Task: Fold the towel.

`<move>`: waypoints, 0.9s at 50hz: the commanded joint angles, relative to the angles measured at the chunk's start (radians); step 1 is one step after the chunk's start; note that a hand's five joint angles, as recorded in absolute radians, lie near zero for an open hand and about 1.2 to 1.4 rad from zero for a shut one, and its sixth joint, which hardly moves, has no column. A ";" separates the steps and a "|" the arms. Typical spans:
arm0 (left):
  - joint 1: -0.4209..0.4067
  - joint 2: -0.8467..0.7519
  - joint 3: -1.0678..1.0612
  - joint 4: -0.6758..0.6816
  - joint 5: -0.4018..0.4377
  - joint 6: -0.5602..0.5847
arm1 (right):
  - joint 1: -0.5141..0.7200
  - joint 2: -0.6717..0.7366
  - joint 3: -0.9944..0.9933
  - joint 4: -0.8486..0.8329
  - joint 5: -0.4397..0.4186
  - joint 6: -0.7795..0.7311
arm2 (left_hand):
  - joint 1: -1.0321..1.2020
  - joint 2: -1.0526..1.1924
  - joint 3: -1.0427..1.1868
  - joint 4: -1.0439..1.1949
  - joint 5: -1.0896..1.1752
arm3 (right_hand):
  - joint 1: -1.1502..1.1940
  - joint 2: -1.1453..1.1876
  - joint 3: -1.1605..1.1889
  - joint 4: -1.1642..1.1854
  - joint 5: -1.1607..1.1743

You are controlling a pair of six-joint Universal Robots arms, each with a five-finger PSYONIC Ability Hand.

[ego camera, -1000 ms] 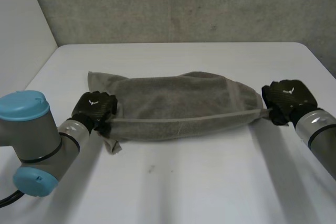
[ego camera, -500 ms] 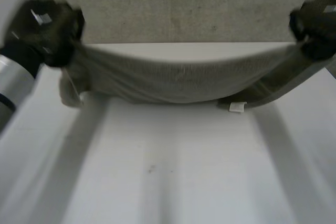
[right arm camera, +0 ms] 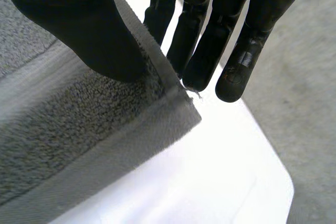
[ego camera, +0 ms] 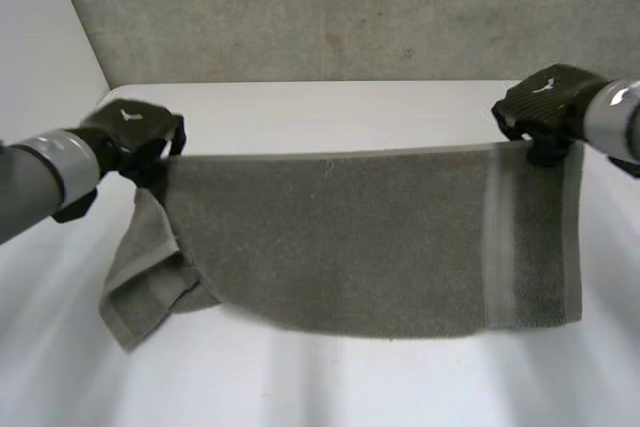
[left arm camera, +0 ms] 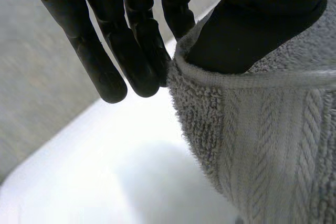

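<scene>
A grey towel (ego camera: 360,237) hangs stretched between my two hands above the white table (ego camera: 330,107). My left hand (ego camera: 135,137) pinches its top edge near the left end, thumb against fingers (left arm camera: 131,56) on the towel (left arm camera: 273,145). Below that hand the left end droops in a loose fold (ego camera: 145,282). My right hand (ego camera: 545,107) pinches the top right corner, where a paler stripe (ego camera: 497,237) runs down. In the right wrist view the thumb presses the towel's corner (right arm camera: 157,103) against the fingers (right arm camera: 205,51).
A grey wall (ego camera: 340,7) stands behind the table's far edge. The table's left edge (ego camera: 70,137) runs close by my left arm. White tabletop (right arm camera: 210,182) lies beneath the hanging towel.
Both hands have lifted the towel off the table and spread it out: it lay bunched on the table a second ago and now hangs flat between them.
</scene>
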 commanded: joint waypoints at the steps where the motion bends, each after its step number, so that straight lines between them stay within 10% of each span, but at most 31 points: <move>1: -0.011 -0.145 0.204 0.050 0.004 0.099 | 0.044 0.171 -0.270 -0.176 0.132 0.022 | 0.235 0.179 0.180 0.179 0.197 | 0.426 0.219 0.208 0.202 0.246; 12: -0.031 0.050 0.172 0.888 -0.037 -0.250 | 0.044 -0.080 -0.120 -0.962 0.246 0.150 | 0.235 0.179 0.180 0.179 0.197 | 0.426 0.219 0.208 0.202 0.246; 27: 0.011 0.055 -0.110 0.770 -0.013 -0.367 | 0.043 -0.092 0.206 -0.688 0.143 0.154 | 0.235 0.179 0.180 0.179 0.197 | 0.426 0.219 0.208 0.202 0.246; 42: 0.051 -0.183 -0.377 0.629 0.064 0.020 | 0.026 -0.048 0.646 -0.688 0.065 0.150 | 0.235 0.179 0.180 0.179 0.197 | 0.426 0.219 0.208 0.202 0.246; 45: 0.049 -0.189 -0.377 0.592 0.064 0.085 | 0.003 -0.052 0.672 -0.688 0.045 0.150 | -0.065 -0.122 -0.120 -0.121 -0.103 | 0.426 0.219 0.208 0.202 0.246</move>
